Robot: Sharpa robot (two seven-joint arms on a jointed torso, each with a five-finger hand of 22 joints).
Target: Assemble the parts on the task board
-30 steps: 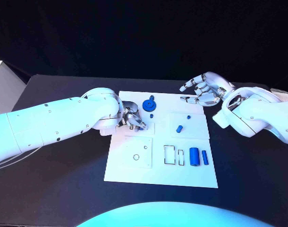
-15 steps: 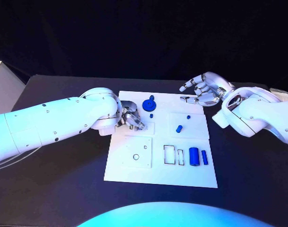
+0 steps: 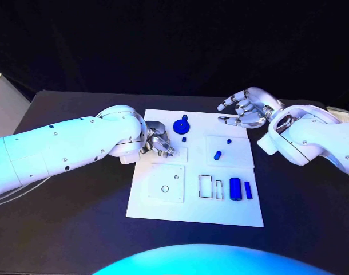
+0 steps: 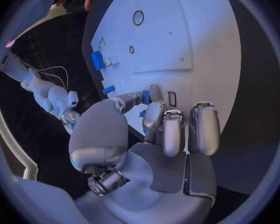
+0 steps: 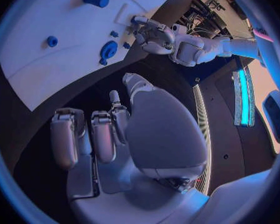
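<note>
Just beside the left robot hand, fingers pinching a blue part: small blue part.

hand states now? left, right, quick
Left hand: over the white task board, fingers pinching a small blue part.
Right hand: holds nothing, fingers apart, above the board's far right corner.

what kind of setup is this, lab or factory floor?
Most likely a lab test bench or demo stand, not a production line. A lone white task board with small blue parts sits on a black table against a dark backdrop, and cables run loose beside the left arm.
</note>
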